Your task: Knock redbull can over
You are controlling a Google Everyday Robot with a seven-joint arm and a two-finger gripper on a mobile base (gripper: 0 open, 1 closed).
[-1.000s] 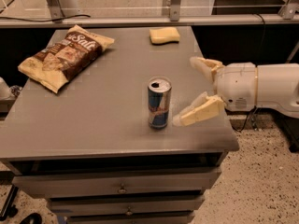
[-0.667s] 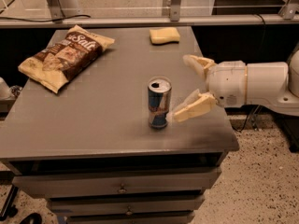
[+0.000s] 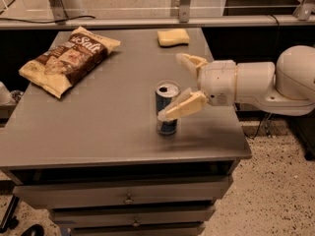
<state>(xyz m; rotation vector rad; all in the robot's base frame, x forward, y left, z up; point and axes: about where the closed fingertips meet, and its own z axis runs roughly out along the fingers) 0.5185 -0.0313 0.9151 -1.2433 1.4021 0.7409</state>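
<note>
Beside gripper (image 3: 171,86): redbull can (image 3: 166,126) upright, blue-silver.

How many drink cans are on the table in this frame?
1. The redbull can stands upright near the table's front right. The open gripper is at its right, one finger crossing in front of it. None seems hidden.

High front view, end effector (image 3: 171,86) centre-right

"Salt" reads on the chip bag (image 3: 69,60), well apart from the gripper (image 3: 169,86) by the redbull can (image 3: 163,101).
</note>
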